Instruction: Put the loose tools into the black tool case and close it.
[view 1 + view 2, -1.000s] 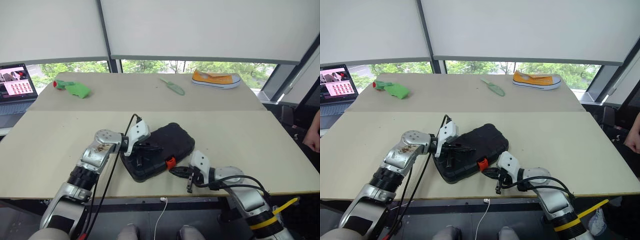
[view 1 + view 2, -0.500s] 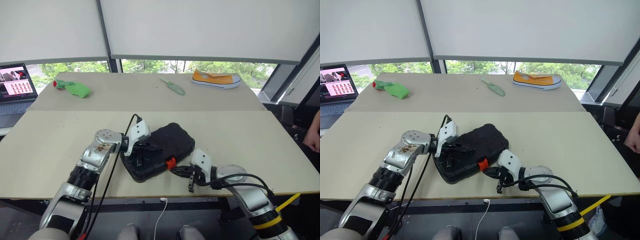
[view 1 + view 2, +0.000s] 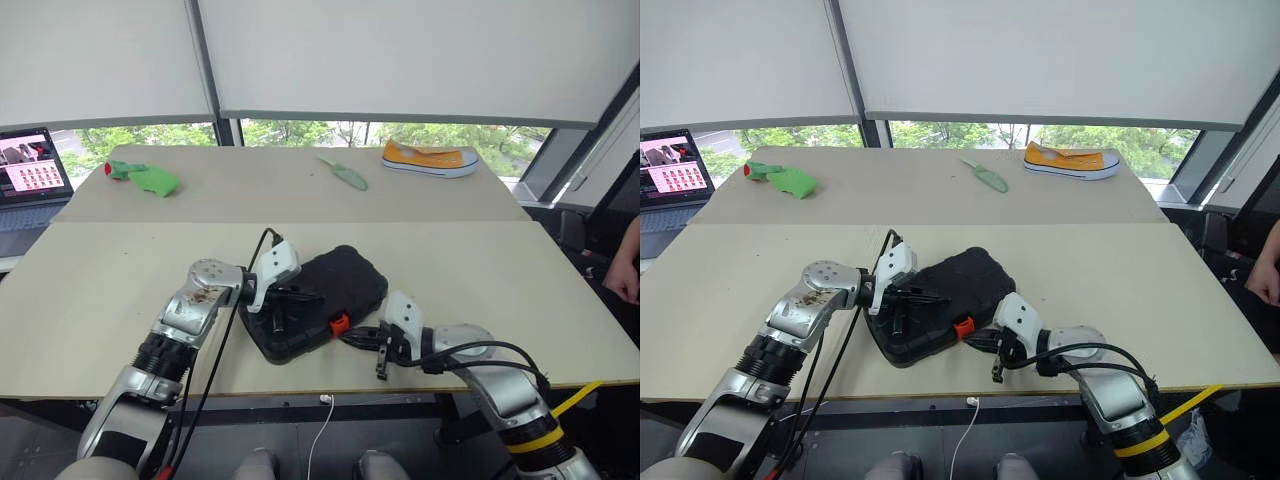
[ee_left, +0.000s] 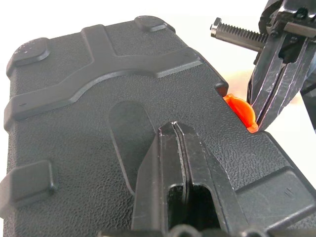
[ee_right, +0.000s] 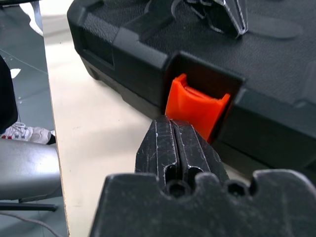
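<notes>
The black tool case [image 3: 335,285] lies flat on the near table with its lid down. Its orange latch [image 5: 195,106] faces the front edge. My left gripper [image 4: 173,129] is shut, with its tips resting on the lid's textured top. My right gripper [image 5: 172,123] is shut too, its tips right against the lower edge of the orange latch [image 3: 340,325]. In the left wrist view, the right gripper's fingers [image 4: 266,94] stand beside the latch. The loose tools are hidden.
At the far side lie a green trowel [image 3: 345,172] and a yellow sneaker [image 3: 430,158]. A green object [image 3: 148,179] sits far left, next to a laptop [image 3: 30,175]. A person's hand [image 3: 625,262] shows at the right edge. The table's front edge runs just below my right gripper.
</notes>
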{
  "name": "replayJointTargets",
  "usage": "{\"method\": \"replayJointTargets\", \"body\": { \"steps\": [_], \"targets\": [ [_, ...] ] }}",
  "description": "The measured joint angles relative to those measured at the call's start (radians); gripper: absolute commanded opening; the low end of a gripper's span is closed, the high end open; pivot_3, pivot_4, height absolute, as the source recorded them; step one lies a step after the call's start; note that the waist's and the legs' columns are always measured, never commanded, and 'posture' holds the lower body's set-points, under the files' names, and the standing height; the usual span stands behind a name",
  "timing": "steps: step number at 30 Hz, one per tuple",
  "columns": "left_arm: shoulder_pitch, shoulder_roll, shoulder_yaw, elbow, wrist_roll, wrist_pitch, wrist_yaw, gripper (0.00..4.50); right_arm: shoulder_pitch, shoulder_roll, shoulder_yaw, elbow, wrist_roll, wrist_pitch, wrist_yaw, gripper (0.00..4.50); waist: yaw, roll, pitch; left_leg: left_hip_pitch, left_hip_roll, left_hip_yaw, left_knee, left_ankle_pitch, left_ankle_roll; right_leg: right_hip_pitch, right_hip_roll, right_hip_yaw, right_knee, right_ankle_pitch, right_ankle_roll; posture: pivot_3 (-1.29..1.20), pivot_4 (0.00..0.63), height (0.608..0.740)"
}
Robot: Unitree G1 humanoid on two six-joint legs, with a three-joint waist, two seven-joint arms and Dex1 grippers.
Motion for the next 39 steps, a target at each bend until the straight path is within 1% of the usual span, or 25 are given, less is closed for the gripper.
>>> {"method": "replayJointTargets", "body": {
  "steps": [11,15,24,28,30,32,33,34,35,36,38,39],
  "targets": [
    [0.007,0.004,0.0,-0.008,0.0,0.019,0.005,0.03,-0.054,0.026,0.033,0.061,-0.016,-0.003,0.001,0.0,-0.012,-0.002,-0.001,0.011,-0.002,-0.002,-0.013,0.0,-0.001,0.003,-0.001,0.0,-0.005,0.0,-0.001,0.0,0.15,0.74],
    [0.007,0.004,0.0,-0.011,0.0,0.021,0.005,0.03,-0.075,0.043,0.049,0.104,-0.038,0.005,-0.003,0.0,-0.015,-0.002,-0.001,0.01,-0.001,-0.003,-0.016,0.0,-0.001,0.003,-0.001,-0.001,-0.01,0.002,-0.003,0.0,0.15,0.74],
    [0.004,0.004,0.0,-0.014,0.0,0.021,-0.008,0.03,-0.097,0.078,0.055,0.172,-0.071,0.03,-0.032,0.0,-0.014,-0.002,-0.001,0.009,-0.002,-0.002,-0.016,0.0,-0.001,0.003,-0.001,-0.001,-0.011,0.002,-0.003,0.0,0.15,0.74],
    [0.012,0.002,0.008,-0.02,-0.008,0.021,-0.002,0.03,-0.096,0.063,0.048,0.162,-0.072,0.032,-0.04,0.0,-0.014,-0.002,-0.001,0.007,-0.002,-0.002,-0.016,0.0,-0.001,0.001,-0.001,-0.001,-0.011,0.002,-0.003,0.0,0.15,0.74],
    [0.032,-0.008,0.028,-0.029,-0.021,0.019,0.007,0.53,-0.079,0.036,0.032,0.128,-0.063,0.033,-0.033,0.0,-0.013,-0.002,0.0,0.005,-0.002,-0.002,-0.016,0.0,-0.001,0.0,-0.001,-0.001,-0.012,0.002,-0.003,0.0,0.15,0.74],
    [0.08,-0.012,0.064,-0.056,-0.049,-0.021,0.007,1.03,-0.035,-0.01,-0.009,0.058,-0.033,0.008,-0.004,0.0,-0.012,0.0,0.0,0.002,-0.003,-0.001,-0.016,0.0,-0.001,0.0,-0.002,0.0,-0.012,0.002,-0.003,0.0,0.15,0.74],
    [0.106,-0.01,0.085,-0.07,-0.064,-0.051,0.002,1.46,-0.007,-0.032,-0.037,0.023,-0.013,-0.009,0.011,0.58,-0.012,0.0,-0.001,0.0,-0.003,-0.001,-0.016,0.0,0.0,0.001,-0.001,0.0,-0.012,0.002,-0.003,0.0,0.15,0.74],
    [0.14,0.0,0.12,-0.088,-0.094,-0.087,-0.015,1.72,0.031,-0.06,-0.078,-0.01,0.015,-0.03,0.034,0.71,-0.013,0.0,0.0,0.0,-0.002,-0.001,-0.018,0.0,0.0,0.0,-0.001,0.0,-0.013,0.001,-0.003,0.0,0.15,0.74],
    [0.161,0.008,0.143,-0.101,-0.115,-0.112,-0.026,2.19,0.059,-0.08,-0.102,-0.026,0.032,-0.047,0.05,1.13,-0.014,0.0,0.0,-0.001,-0.002,-0.001,-0.018,0.001,0.002,0.0,0.0,0.0,-0.013,0.001,-0.001,0.0,0.15,0.74],
    [0.191,0.013,0.172,-0.111,-0.142,-0.13,-0.037,2.46,0.092,-0.104,-0.125,-0.036,0.045,-0.067,0.069,1.41,-0.015,0.0,0.0,-0.001,-0.002,-0.001,-0.018,0.0,0.004,0.0,0.0,0.001,-0.013,0.001,0.001,0.0,0.15,0.74],
    [0.244,0.029,0.241,-0.13,-0.187,-0.174,-0.044,3.22,0.15,-0.145,-0.169,-0.041,0.062,-0.121,0.103,2.12,-0.014,0.0,0.001,-0.003,-0.002,-0.001,-0.018,-0.003,0.005,-0.003,0.001,0.001,-0.012,0.0,-0.001,0.0,0.15,0.74],
    [0.272,0.053,0.279,-0.145,-0.204,-0.192,-0.041,3.61,0.175,-0.161,-0.199,-0.042,0.072,-0.157,0.121,2.52,-0.015,0.0,0.001,-0.007,-0.002,-0.001,-0.018,-0.003,0.005,-0.007,0.002,0.001,-0.011,0.0,-0.002,0.0,0.15,0.74]
  ]
}}
